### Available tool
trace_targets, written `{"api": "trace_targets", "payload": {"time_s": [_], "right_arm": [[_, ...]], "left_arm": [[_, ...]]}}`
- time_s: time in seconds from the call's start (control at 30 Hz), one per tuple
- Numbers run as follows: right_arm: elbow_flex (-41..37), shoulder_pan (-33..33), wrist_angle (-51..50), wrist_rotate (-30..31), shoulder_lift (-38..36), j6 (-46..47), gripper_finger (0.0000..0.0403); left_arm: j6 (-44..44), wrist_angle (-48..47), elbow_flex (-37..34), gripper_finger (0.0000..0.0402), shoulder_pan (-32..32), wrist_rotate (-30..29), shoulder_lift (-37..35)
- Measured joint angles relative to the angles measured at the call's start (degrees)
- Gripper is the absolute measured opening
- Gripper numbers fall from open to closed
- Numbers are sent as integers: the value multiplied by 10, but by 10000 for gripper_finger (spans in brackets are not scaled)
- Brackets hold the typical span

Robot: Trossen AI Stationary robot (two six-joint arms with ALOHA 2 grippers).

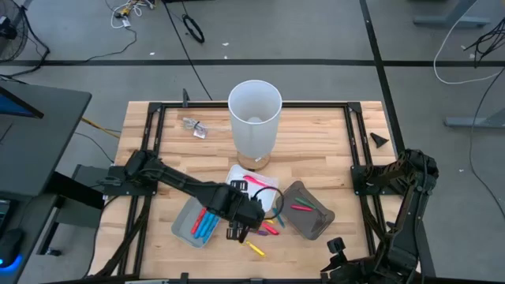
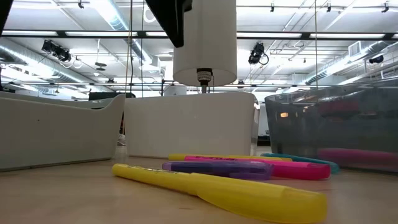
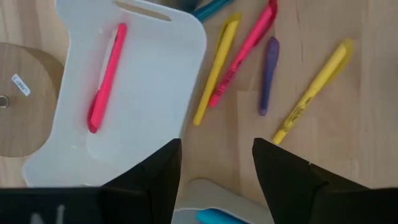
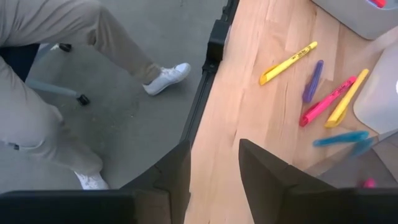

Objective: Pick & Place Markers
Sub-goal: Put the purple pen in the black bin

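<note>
Several loose markers lie flat on the wood near the table's front middle: a yellow one [image 3: 216,68], a pink one [image 3: 242,56], a purple one [image 3: 267,74], another yellow one [image 3: 314,90] and a teal one [image 4: 341,138]. One pink marker [image 3: 107,78] lies in the white tray [image 3: 155,68]. Blue and red markers [image 1: 205,224] lie in the light grey tray [image 1: 183,229], pink and green ones [image 1: 304,208] in the dark grey tray [image 1: 316,225]. My left gripper [image 3: 216,149] hangs open above the spot between the trays [image 1: 241,230], holding nothing. My right gripper [image 4: 214,152] waits open at the front right [image 1: 335,246].
A tall white lamp [image 1: 255,118] on a round wooden base stands behind the trays. A small clear object [image 1: 193,128] lies at the far left. A black frame [image 1: 154,126] borders the tabletop. A person's legs [image 4: 56,81] show beyond the table's front edge.
</note>
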Motion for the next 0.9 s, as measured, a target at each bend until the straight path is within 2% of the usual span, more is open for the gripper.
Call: {"api": "trace_targets", "payload": {"time_s": [0.37, 0.9], "right_arm": [[0, -16, 18, 0, 0, -1, 137], [0, -16, 21, 0, 0, -2, 137]], "left_arm": [[-15, 51, 0, 204, -40, 1, 0], [-34, 93, -1, 204, -44, 25, 17]]}}
